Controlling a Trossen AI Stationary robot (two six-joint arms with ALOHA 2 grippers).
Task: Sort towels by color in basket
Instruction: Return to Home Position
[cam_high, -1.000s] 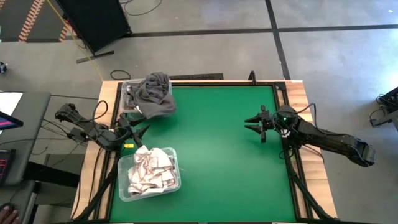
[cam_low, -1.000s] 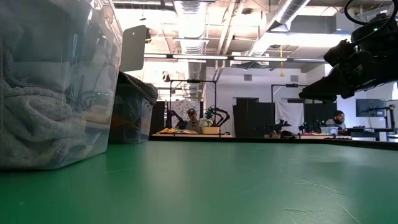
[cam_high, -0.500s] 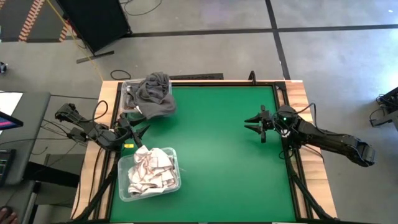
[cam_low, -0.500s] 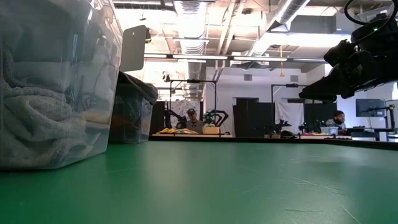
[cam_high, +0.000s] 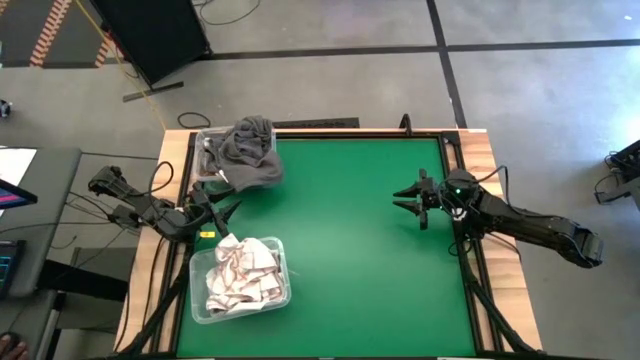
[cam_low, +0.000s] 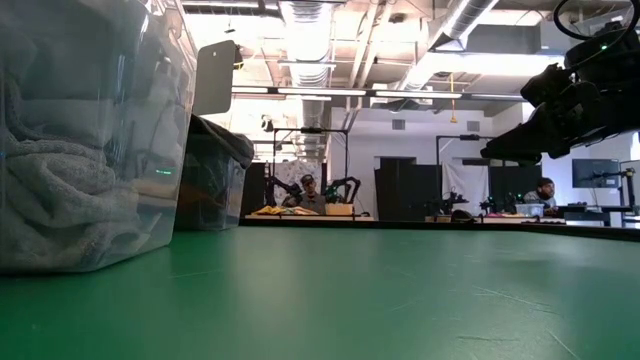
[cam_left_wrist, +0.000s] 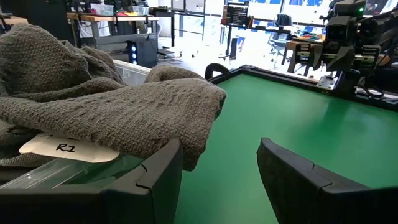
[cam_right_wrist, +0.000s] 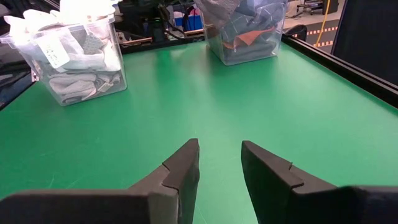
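Observation:
Dark grey towels (cam_high: 250, 152) are heaped over a clear bin (cam_high: 207, 150) at the table's far left, one draping over its rim (cam_left_wrist: 155, 118); rust orange cloth shows inside it (cam_right_wrist: 249, 38). White and checked towels (cam_high: 243, 272) fill a second clear bin (cam_high: 282, 290) at the near left. My left gripper (cam_high: 228, 207) stands open between the two bins, beside the draped grey towel, with nothing between its fingers (cam_left_wrist: 217, 168). My right gripper (cam_high: 406, 197) stands open above the green mat at the right, empty (cam_right_wrist: 219, 155).
The green mat (cam_high: 350, 250) lies bare between the bins and the right gripper. A black raised frame (cam_high: 455, 150) runs around the mat. A white label (cam_left_wrist: 62, 147) sits on the grey towels' bin. Workbenches and seated people show in the room beyond (cam_low: 310, 195).

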